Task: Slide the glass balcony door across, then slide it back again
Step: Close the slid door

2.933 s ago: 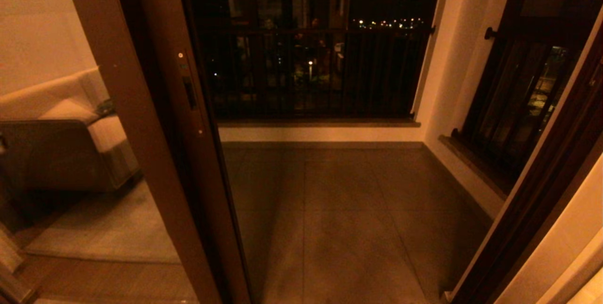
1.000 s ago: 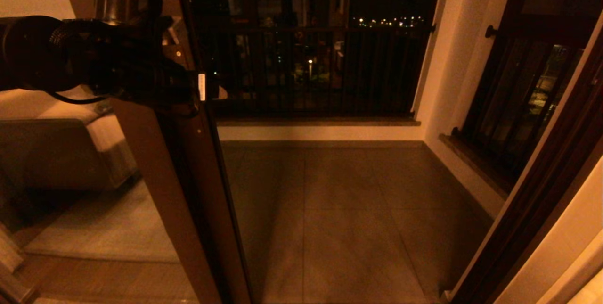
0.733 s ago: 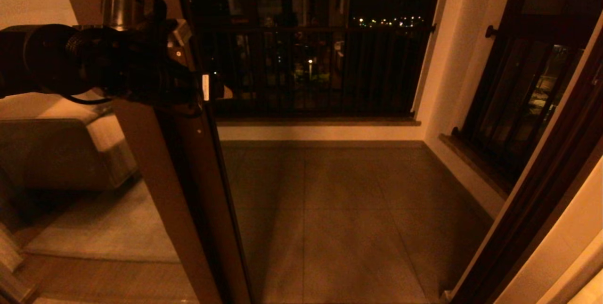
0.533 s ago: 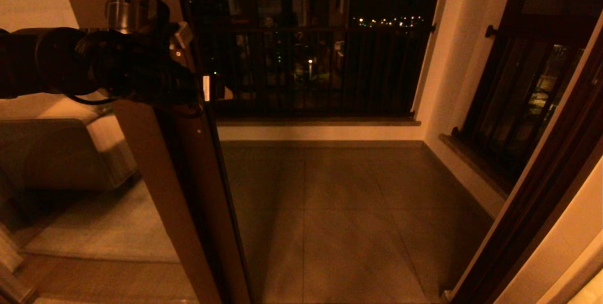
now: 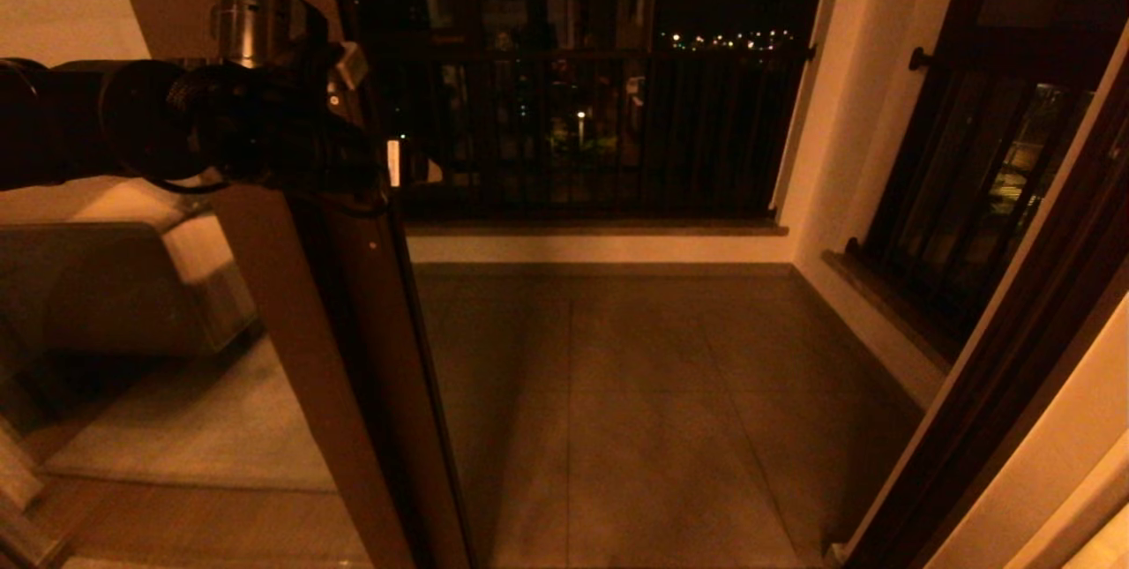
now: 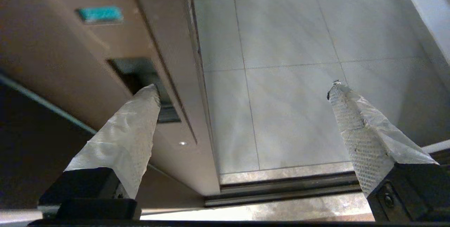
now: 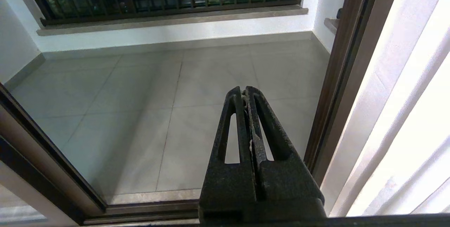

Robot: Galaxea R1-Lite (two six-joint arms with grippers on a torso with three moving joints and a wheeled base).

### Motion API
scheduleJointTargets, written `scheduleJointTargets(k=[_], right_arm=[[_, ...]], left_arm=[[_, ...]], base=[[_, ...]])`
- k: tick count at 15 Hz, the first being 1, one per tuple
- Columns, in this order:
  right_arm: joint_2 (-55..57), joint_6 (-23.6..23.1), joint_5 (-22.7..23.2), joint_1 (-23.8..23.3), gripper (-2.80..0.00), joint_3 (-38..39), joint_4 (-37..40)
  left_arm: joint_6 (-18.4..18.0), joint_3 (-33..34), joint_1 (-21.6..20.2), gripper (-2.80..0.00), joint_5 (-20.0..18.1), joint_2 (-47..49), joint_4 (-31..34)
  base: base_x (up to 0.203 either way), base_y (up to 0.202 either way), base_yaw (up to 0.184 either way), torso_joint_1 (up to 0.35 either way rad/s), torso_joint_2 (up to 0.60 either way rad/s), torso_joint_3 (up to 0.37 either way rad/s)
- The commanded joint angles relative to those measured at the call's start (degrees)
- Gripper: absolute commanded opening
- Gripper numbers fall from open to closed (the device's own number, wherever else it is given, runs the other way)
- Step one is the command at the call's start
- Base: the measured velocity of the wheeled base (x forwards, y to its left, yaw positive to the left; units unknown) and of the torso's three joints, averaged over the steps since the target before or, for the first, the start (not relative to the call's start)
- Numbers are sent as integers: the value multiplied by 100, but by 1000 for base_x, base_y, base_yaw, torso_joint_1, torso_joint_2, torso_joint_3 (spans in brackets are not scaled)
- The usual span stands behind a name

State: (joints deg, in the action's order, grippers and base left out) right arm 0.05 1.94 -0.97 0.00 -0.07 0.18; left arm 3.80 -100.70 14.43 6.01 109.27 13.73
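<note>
Left hand (image 6: 242, 86), spread wide, has one finger (image 6: 140, 111) at the handle slot (image 6: 140, 75) of the heavy, stiff glass balcony door (image 5: 353, 304); push there.

Glass balcony door (image 5: 353, 348) at left of opening, its edge toward middle; balcony floor (image 5: 653, 410) beyond and right of it. Railing (image 5: 582, 137) across far end of floor, above low ledge. Barred window (image 5: 961, 198) on right wall. Sofa (image 5: 106, 287) left, behind door glass. Left gripper (image 5: 401, 165) at door's stile: one finger (image 6: 130, 128) at handle slot (image 6: 140, 79), other out over floor. Right gripper (image 7: 245, 95) low, before doorway, over door track (image 7: 151, 209).
</note>
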Motion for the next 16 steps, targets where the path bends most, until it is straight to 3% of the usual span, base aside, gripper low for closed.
scheduleJointTargets(k=[1, 16], right_arm=[[4, 0, 1, 0, -280, 7, -1], [4, 0, 1, 0, -280, -1, -1]], left_arm=[[3, -46, 7, 0, 12, 100, 0], [-20, -134, 279, 0, 5, 218, -213]], base=[[0, 0, 0, 0, 0, 0], [0, 0, 0, 0, 0, 0]])
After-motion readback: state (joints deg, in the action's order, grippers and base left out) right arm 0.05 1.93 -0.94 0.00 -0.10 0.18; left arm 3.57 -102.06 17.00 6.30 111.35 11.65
